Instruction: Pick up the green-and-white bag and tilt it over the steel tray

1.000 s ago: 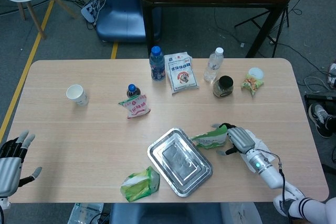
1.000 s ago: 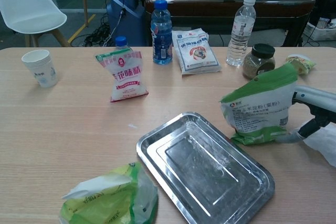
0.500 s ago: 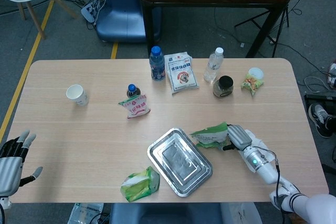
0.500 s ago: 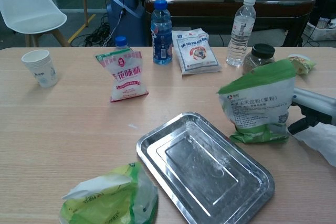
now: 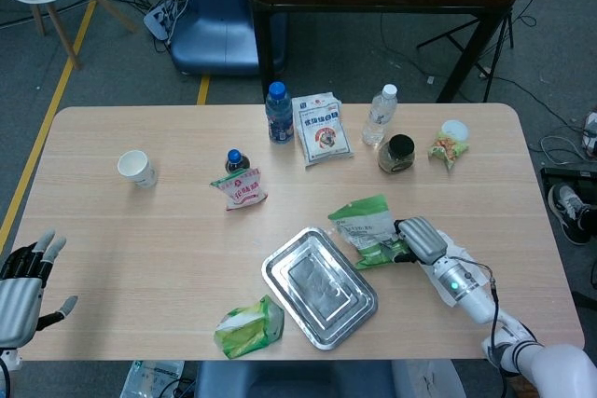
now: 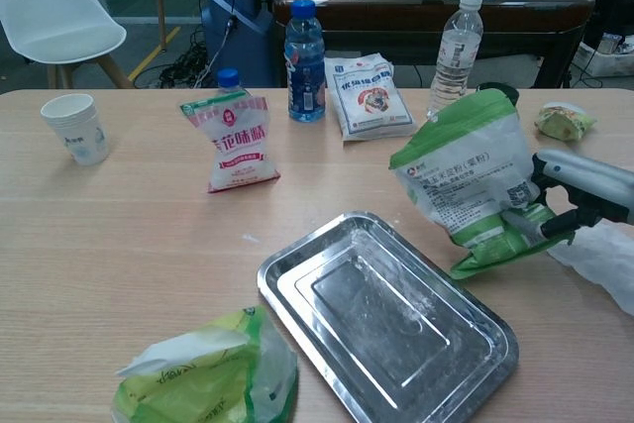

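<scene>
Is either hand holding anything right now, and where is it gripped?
The right hand holds the green-and-white bag by its lower right edge, lifted and leaning toward the steel tray. The left hand holds nothing.

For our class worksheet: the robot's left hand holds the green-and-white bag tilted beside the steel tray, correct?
Not quite: the right hand holds the green-and-white bag tilted beside the steel tray, as the chest view shows. The left hand holds nothing.
</scene>
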Controlling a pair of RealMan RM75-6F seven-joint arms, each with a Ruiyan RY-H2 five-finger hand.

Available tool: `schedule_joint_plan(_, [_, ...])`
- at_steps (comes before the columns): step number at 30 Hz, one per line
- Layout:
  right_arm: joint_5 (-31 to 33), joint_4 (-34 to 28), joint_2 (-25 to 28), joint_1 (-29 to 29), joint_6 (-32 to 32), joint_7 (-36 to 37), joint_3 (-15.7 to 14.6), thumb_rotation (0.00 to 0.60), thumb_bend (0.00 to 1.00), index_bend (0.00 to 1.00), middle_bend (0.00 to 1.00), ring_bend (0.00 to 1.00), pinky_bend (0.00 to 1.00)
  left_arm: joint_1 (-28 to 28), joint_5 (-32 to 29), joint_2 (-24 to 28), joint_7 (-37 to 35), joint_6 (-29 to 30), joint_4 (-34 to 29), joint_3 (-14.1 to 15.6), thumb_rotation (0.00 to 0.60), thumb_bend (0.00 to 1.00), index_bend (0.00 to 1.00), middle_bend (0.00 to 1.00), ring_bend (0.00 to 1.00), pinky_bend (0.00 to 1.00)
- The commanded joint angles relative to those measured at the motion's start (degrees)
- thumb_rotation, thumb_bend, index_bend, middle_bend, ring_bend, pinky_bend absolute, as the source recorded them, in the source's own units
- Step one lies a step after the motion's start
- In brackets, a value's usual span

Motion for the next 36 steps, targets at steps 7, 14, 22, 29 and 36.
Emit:
schedule_joint_plan(7, [-6.1,-9.9,9.9,4.9,3.3,-10.8,-2.7,0.6,0.65,0.69,0.64,0.56,0.6,0.2,0.4,-0.1,-0.2,0.4,0.1,0.1,0.6,0.19,0.09,0.05,0.1,0.08])
schedule_joint_plan(14, [-8.9,-25.5,20.0,10.9,-2.1,-23.2,-2.9,0.6,0.65,0.7,0.64,0.57,0.6,0.6,0.8,-0.4,-1.1,1.0,0.8,0.3,0.6,0.19,0.09,0.05,0.1,0.08])
schedule_joint_plan(22, [-9.2,-36.3,26.4,16.4,-11.7,-35.2,-2.5,0.6,0.65,0.7,0.65,0.57,0.6,1.1,1.0,0.1,-2.0,1.8,1.1,0.4,0.6,0.19,0.09,0.05,0.1,0.08])
schedule_joint_plan(29, [-9.3,-40.0,28.5,19.1,-17.5,-43.3,-2.6,0.6,0.65,0.7,0.65,0.57,0.6,1.3,1.1,0.0,-2.2,1.9,1.3,0.5,0.6,0.19,0.09,0.05,0.1,0.08])
schedule_joint_plan(36, [-8.1,-40.7,28.1,18.6,-17.3,-46.3,-2.2,0.6,0.65,0.7,0.65,0.57,0.6,1.6,1.0,-0.1,-2.7,2.1,1.8,0.5,0.6,0.19,0.09,0.05,0.1,0.08])
